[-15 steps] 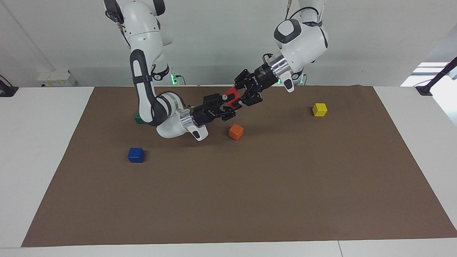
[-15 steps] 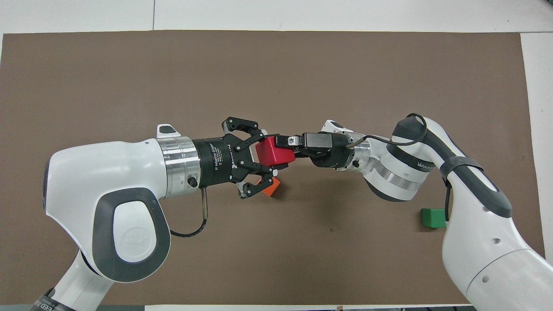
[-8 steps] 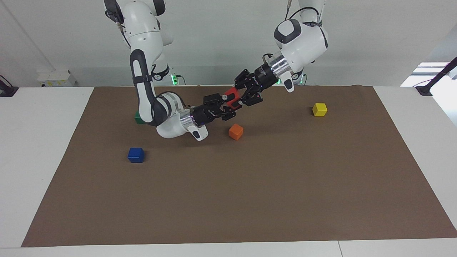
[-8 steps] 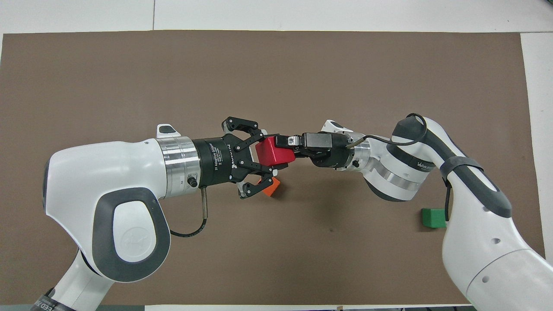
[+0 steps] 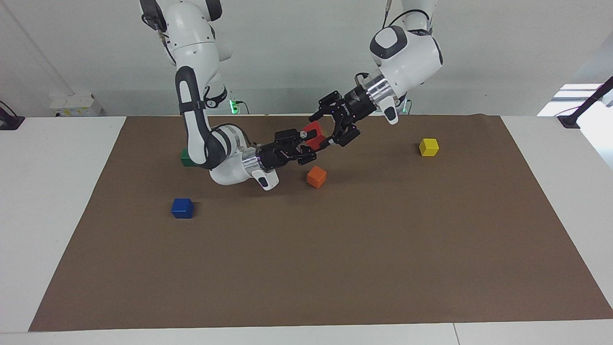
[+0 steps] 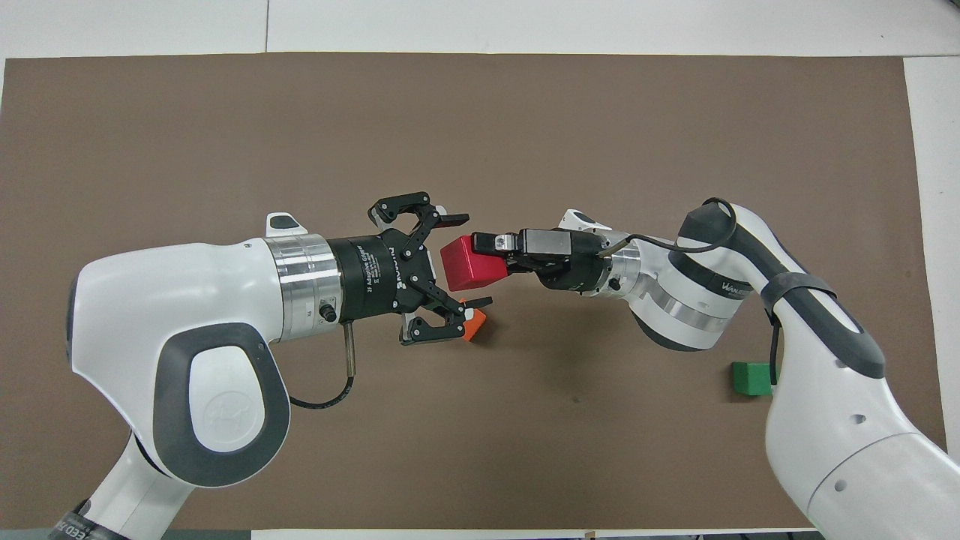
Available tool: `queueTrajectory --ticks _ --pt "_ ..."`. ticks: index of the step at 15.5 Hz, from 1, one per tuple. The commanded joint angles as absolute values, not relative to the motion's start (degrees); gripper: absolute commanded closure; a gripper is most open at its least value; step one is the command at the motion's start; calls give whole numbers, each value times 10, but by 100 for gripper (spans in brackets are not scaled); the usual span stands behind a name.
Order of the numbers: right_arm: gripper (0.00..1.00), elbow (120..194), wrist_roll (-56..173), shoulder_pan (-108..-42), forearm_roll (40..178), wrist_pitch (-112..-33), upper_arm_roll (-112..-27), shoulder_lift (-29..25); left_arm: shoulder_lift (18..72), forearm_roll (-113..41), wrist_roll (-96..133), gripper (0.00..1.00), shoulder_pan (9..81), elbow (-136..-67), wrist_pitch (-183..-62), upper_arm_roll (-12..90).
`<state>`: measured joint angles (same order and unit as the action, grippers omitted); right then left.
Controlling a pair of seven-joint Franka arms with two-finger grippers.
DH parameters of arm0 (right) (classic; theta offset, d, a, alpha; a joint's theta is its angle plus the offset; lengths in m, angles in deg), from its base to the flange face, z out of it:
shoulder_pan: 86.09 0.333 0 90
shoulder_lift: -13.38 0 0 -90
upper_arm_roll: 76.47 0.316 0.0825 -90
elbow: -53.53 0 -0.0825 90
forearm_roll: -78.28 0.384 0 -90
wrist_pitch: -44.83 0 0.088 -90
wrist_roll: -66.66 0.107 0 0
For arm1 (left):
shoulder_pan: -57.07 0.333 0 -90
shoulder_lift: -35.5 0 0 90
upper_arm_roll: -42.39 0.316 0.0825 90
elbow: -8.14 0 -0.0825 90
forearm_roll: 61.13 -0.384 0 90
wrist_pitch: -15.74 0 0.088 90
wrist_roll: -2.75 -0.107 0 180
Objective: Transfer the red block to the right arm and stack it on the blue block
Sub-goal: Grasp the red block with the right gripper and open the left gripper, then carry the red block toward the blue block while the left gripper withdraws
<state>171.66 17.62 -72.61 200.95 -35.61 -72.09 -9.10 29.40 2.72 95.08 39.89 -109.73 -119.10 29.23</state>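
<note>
While both arms meet above the brown table (image 5: 335,268), who has the red block (image 6: 469,262)? (DESK)

The right hand (image 6: 495,251) does: it is clamped on the block in mid-air, with the orange cube (image 6: 472,324) at about 6 o'clock below it in the overhead view. The left hand (image 6: 465,260) is spread wide, its fingers either side of the block and apparently clear of it. (PHOTOGRAPHER)

What would a clean finish to the handover take? (DESK)

In my judgement, the left arm should back straight out along its own line before the right arm swings, so that no finger clips the block. The blue block (image 5: 182,208) sits on the table at about 8 o'clock from the held block in the facing view. The red one should arrive square above it and be lowered before release. (PHOTOGRAPHER)

Any legible writing? (DESK)

The left hand's black body seems to read "2F Adaptive Gripper". A print on the right arm begins "WAN"; the rest is unreadable. (PHOTOGRAPHER)
</note>
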Motion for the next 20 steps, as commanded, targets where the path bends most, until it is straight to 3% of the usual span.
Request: queueTrajectory --ticks 1,3,9,11,14,20 --pt "100 1721 194 -730 2009 -393 -720 -69 285 48 891 0 442 -1108 -1148 293" --pt "100 1721 209 -732 2005 -413 -721 -54 295 60 856 0 476 -1107 -1124 293" --pt "100 1718 298 -728 1944 -575 -721 21 320 47 619 0 615 -1099 -973 296" --pt "100 1715 353 -732 1905 -626 -722 55 320 -42 541 0 653 -1095 -933 296" --pt "100 1703 460 -742 1787 -699 -723 106 321 -157 433 0 667 -1093 -925 296" --pt "100 1664 610 -842 1453 -695 -724 157 335 -412 351 0 666 -1059 -950 296"
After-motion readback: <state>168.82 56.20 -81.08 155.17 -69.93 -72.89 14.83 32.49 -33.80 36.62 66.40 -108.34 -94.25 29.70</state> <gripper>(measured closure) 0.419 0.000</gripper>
